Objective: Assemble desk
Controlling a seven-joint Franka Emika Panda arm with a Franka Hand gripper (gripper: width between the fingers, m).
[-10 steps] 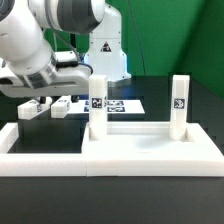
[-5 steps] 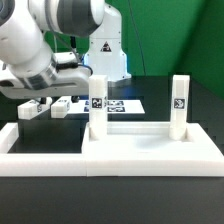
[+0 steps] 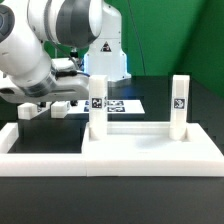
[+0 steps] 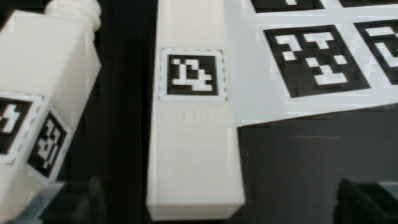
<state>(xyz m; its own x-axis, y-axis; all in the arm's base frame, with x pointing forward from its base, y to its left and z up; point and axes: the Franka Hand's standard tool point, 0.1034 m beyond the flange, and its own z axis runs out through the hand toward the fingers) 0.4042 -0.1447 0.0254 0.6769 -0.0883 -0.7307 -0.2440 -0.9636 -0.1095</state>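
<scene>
Jaws stand wide apart and grip nothing. One loose leg [image 4: 192, 130] lies lengthwise between them, clear of both fingertips [image 4: 50, 205]. Its square black-and-white tag [image 4: 192, 77] carries a pattern only, and a faint embossed mark below it cannot be read. A second loose leg [image 4: 45, 100] lies just outside one jaw, and the marker board [image 4: 320, 50] lies outside the other. Only the exterior view shows the desk top [image 3: 150, 152], well apart from the jaws, with two upright legs [image 3: 97, 105] tagged likewise.
</scene>
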